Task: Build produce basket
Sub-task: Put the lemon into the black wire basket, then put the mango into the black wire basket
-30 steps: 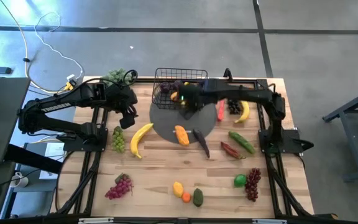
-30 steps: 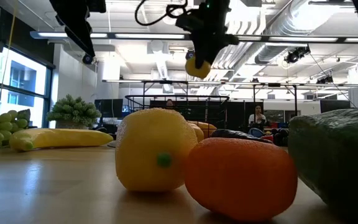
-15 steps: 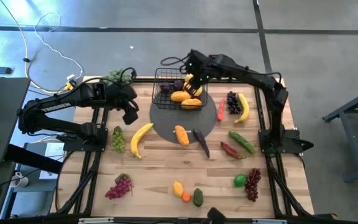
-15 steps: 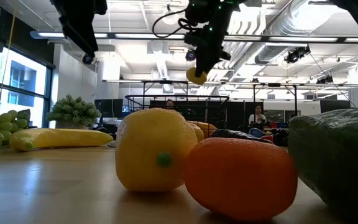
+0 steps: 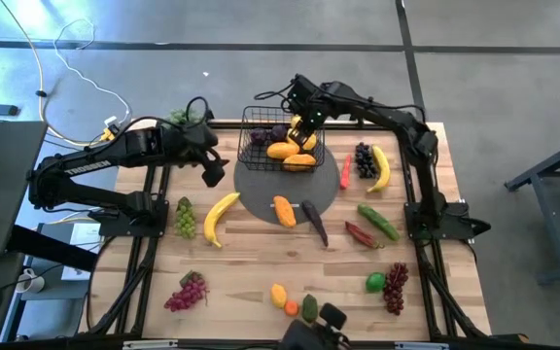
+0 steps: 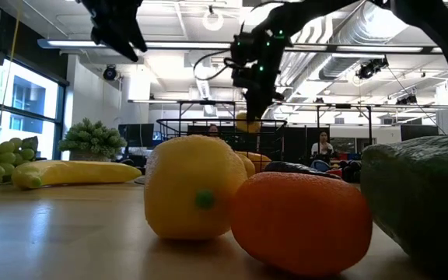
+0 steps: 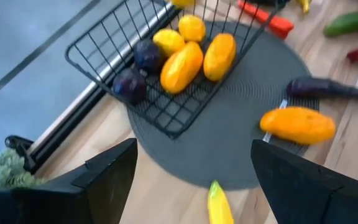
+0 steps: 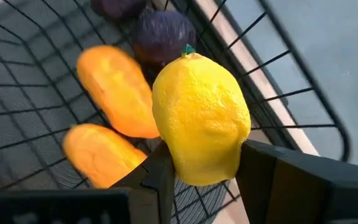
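The black wire basket [image 5: 261, 146] stands on the round grey mat [image 5: 261, 190] at the far middle. It holds two orange mangoes [image 7: 182, 65], two lemons and two dark purple fruits [image 7: 129, 84]. My right gripper [image 5: 304, 122] is over the basket's right part, shut on a yellow lemon [image 8: 201, 118]. In the low view this lemon [image 6: 246, 122] hangs at about rim height. My left gripper [image 5: 212, 173] is open in the air left of the basket, nothing between its fingers [image 7: 110, 177]. My right gripper pinches the lemon by its two opposite sides [image 8: 174, 155] between both fingers [image 8: 263, 171]. The fingers come from above, slanting down toward the near edge. The lemon's green-tipped end [image 8: 188, 51] points away from the gripper. It hangs clear of the fruit below.
Loose produce lies on the wood: a banana [image 5: 219, 216] and green grapes [image 5: 185, 216] at left, a mango [image 5: 284, 210] and an eggplant [image 5: 314, 222] at the mat's near edge, and a chili [image 5: 344, 171], dark grapes [image 5: 365, 160] and a cucumber [image 5: 378, 221] at right. More lies near the front.
My right gripper has carried the lemon from over the mat toward the far edge and down, until it is over the basket's right part. It has stayed shut on the lemon. My left gripper has turned at the wrist and moved a little toward the far edge and up.
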You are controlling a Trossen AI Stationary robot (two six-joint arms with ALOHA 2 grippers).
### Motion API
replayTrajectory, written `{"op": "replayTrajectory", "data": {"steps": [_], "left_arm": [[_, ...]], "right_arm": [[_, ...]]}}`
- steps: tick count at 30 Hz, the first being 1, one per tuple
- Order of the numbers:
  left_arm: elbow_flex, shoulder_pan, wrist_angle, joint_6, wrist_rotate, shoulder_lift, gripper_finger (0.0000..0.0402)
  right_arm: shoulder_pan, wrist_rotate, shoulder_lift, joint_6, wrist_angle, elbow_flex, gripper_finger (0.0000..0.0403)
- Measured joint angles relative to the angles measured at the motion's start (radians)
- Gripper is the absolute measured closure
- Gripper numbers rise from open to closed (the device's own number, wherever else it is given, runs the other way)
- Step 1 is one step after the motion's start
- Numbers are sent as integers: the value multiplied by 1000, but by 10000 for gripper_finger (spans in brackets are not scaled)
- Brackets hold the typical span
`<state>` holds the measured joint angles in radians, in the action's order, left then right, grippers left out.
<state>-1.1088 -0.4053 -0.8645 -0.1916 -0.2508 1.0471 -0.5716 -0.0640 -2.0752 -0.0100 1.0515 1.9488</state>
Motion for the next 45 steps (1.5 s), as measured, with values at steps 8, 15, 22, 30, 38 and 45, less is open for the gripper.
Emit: {"op": "replayTrajectory", "data": {"steps": [8,15,22,30,38,45], "left_arm": [[-1,0,85,2,0,10,99],[-1,0,140,11,1,72,99],[-1,0,152,22,-1,173,99],[-1,0,265,97,43,274,99],[0,-2,311,201,91,329,99],[0,-30,335,280,154,339,99]], "right_arm": [[-17,16,-71,42,15,0,297],[-30,13,-113,82,24,0,297],[-34,-43,-115,125,21,0,241],[-34,-88,-115,150,19,0,192],[-34,-61,-115,152,52,38,180],[-39,22,-113,79,122,116,179]]}}
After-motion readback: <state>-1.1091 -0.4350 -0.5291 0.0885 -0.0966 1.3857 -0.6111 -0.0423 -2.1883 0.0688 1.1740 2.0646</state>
